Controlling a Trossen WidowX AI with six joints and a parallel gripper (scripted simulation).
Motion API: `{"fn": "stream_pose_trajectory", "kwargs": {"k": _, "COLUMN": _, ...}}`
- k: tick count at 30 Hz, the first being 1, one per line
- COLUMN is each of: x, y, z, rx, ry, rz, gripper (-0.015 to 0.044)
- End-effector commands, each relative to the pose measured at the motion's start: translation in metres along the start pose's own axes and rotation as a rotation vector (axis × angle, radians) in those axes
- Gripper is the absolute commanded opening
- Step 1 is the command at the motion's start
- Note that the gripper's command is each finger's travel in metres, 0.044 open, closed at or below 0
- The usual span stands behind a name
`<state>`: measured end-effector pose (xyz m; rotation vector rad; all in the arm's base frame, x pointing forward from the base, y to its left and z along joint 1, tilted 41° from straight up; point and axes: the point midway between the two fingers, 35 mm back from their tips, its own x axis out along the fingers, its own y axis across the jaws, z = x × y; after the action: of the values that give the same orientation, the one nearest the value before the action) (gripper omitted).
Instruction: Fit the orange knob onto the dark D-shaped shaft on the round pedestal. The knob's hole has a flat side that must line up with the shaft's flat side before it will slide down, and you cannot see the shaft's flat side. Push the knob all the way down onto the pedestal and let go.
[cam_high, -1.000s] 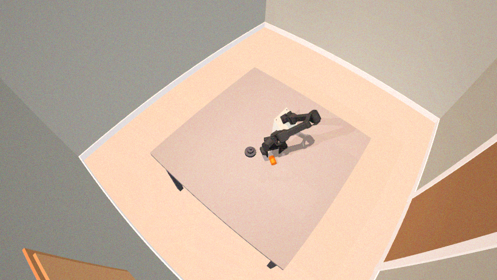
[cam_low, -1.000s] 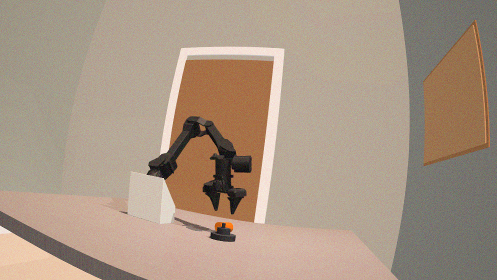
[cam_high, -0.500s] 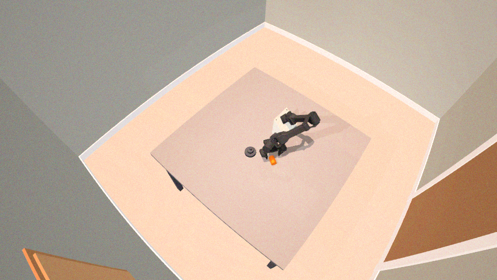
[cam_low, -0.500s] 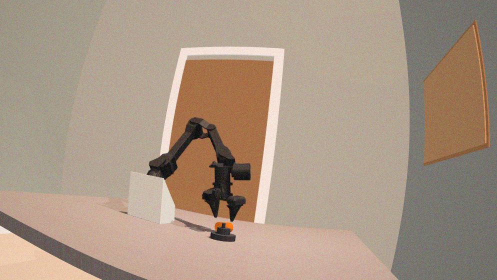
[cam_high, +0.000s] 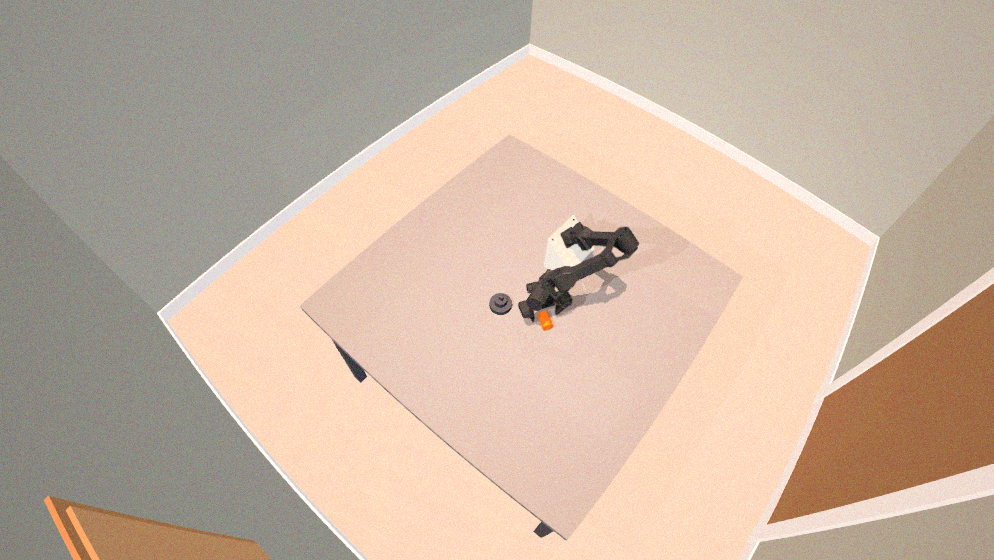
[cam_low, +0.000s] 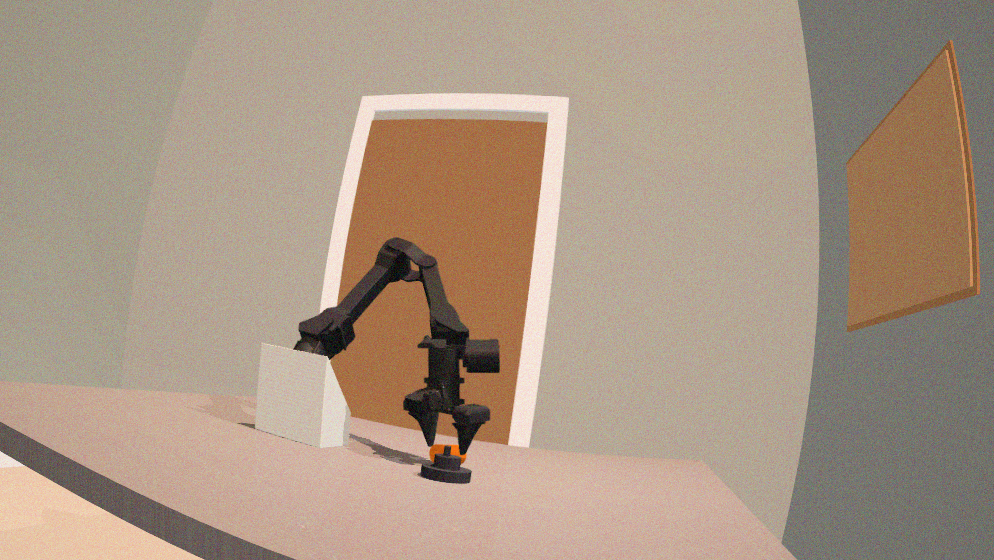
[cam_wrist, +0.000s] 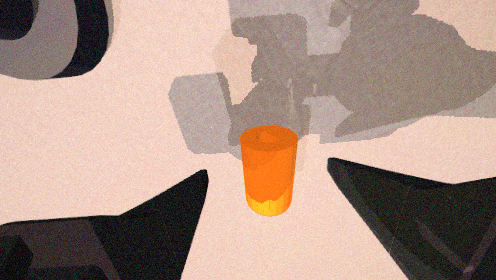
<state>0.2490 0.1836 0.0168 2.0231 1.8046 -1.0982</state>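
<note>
Leftmost, white base block (cam_high: 558, 258) (cam_low: 288, 396) on the table (cam_high: 445, 389) (cam_low: 591, 507) (cam_wrist: 100, 150). Next, black arm (cam_high: 585, 271) (cam_low: 365, 288) arches over, pincer (cam_high: 545, 316) (cam_low: 446, 449) (cam_wrist: 267, 169) pointing down, spread about fully, gripping nothing. Orange knob (cam_high: 546, 320) (cam_low: 437, 451) (cam_wrist: 269, 170) lies on its side between the fingertips, apart from both. From here, round pedestal (cam_high: 493, 308) (cam_low: 445, 475) (cam_wrist: 55, 47) stands in front, partly hiding the knob.

from where i'm standing, there isn't a word, label, brand, number or sign i can read on anything in this room. if there's any print on the arm or the knob, it's too small for me to make out.
</note>
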Motion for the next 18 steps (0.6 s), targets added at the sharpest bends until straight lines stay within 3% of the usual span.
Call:
{"fn": "stream_pose_trajectory", "kwargs": {"k": 1, "x": 0.0075, "y": -0.0013, "z": 0.0032, "rx": 0.011, "ry": -0.006, "rz": -0.004, "gripper": 0.044}}
{"fn": "stream_pose_trajectory", "kwargs": {"k": 9, "x": 0.0172, "y": -0.002, "z": 0.0047, "rx": 0.014, "ry": -0.003, "rz": -0.004, "gripper": 0.044}}
{"fn": "stream_pose_trajectory", "kwargs": {"k": 16, "x": 0.0172, "y": -0.002, "z": 0.0047, "rx": 0.014, "ry": -0.003, "rz": -0.004, "gripper": 0.0256}}
{"fn": "stream_pose_trajectory", "kwargs": {"k": 18, "x": 0.0172, "y": -0.002, "z": 0.0047, "rx": 0.014, "ry": -0.003, "rz": -0.004, "gripper": 0.024}}
